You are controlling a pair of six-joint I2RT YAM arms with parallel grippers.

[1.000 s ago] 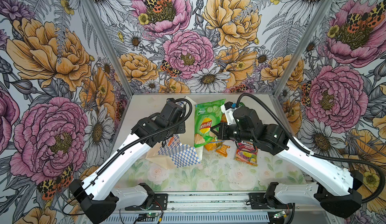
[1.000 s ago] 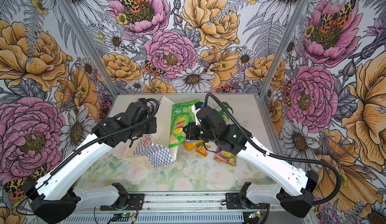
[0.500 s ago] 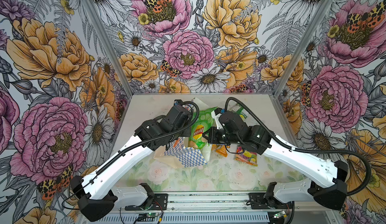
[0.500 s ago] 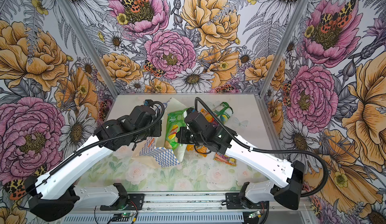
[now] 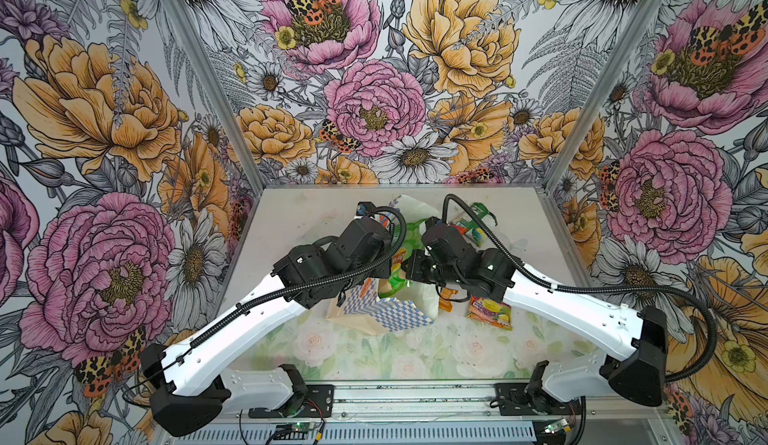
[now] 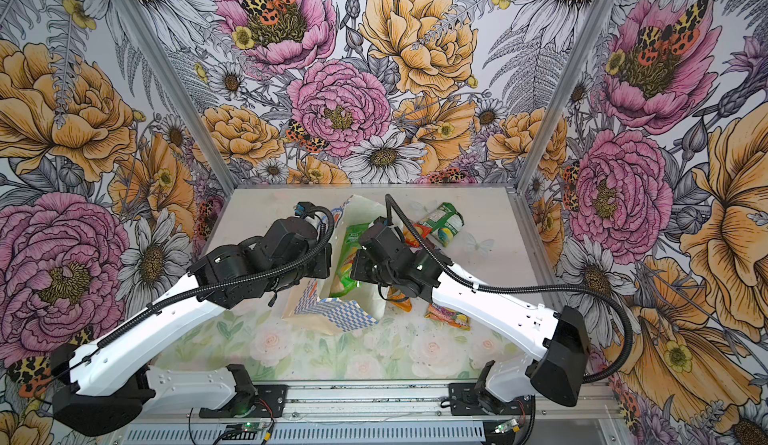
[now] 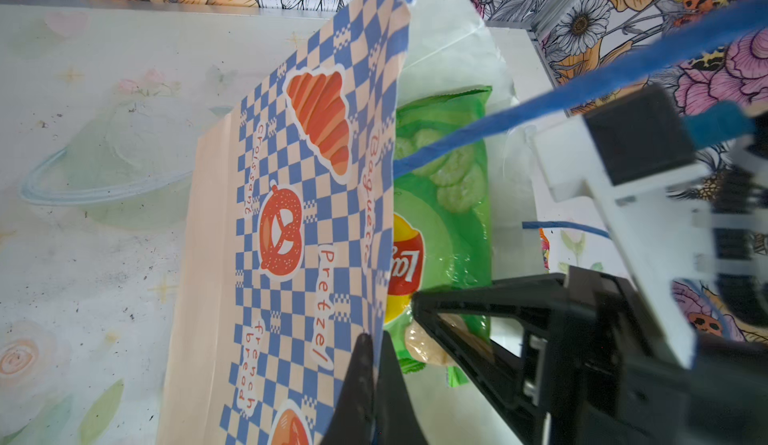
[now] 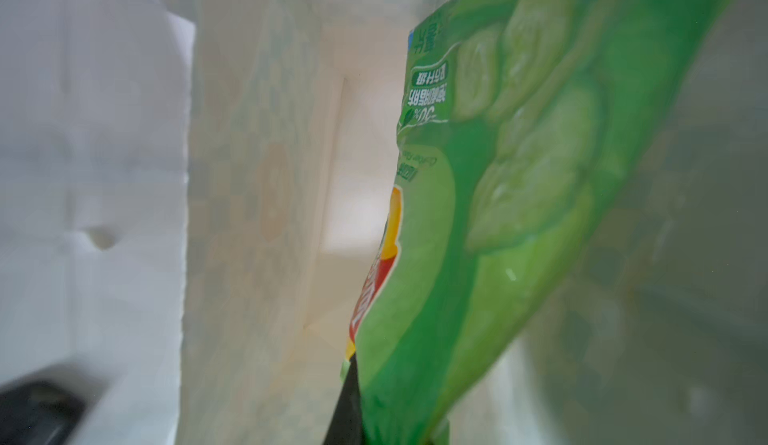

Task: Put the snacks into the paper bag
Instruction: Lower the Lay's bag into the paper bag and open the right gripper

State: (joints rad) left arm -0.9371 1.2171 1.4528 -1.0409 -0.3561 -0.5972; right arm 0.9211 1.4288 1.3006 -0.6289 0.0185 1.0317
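The blue-and-white checkered paper bag (image 5: 386, 318) (image 6: 332, 314) lies on the table with its mouth held open. My left gripper (image 7: 374, 351) is shut on the rim of the bag's checkered wall (image 7: 299, 214). A green Lay's packet (image 7: 449, 198) (image 6: 349, 256) hangs in the bag's mouth, between the checkered wall and the white inner wall. My right gripper (image 8: 361, 384) is shut on this packet's (image 8: 519, 173) end. A blue cord handle (image 7: 540, 102) crosses above it.
To the right of the bag lie a small orange sachet (image 5: 446, 295) (image 6: 399, 299) and a red-pink fruit packet (image 5: 488, 312) (image 6: 446, 316). Another green packet (image 6: 442, 222) lies further back. Flowered walls enclose the table on three sides.
My right gripper has carried the green packet leftward and down into the bag's open mouth. The left arm has shifted a little to the right, still holding the rim.
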